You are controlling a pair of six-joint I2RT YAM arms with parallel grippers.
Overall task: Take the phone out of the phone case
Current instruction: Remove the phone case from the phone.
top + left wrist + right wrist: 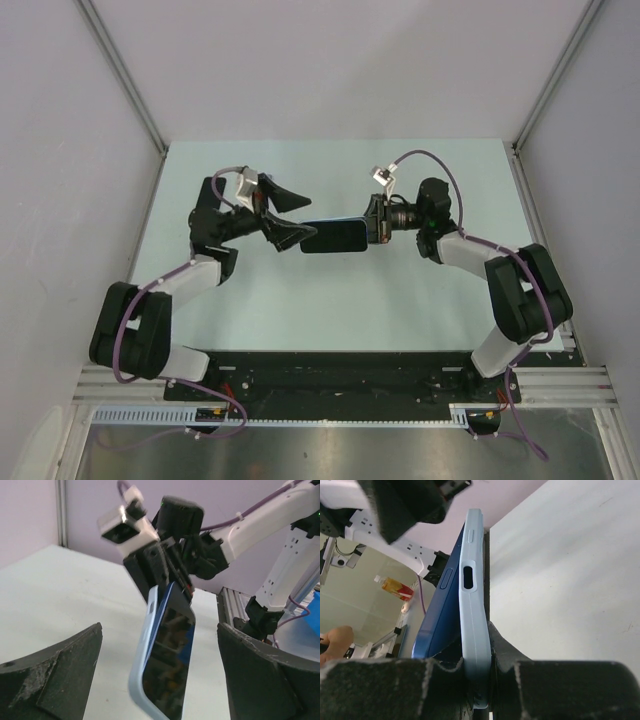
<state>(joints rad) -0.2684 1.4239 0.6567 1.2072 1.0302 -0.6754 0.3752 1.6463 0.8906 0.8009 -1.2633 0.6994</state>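
pale-blue phone case point(335, 236) in right gripper point(376, 230) pinch, left gripper point(290, 216) spread wide nearby

A robotics lab: plain wall panels point(330, 60), aluminium frame rail point(120, 70), pale table point(330, 300).

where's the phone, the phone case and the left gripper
phone point(169, 660): left wrist view, on its dark screen
phone case point(140, 657): left wrist view, on its light blue side edge
left gripper point(308, 217): top external view, midway between its open fingertips
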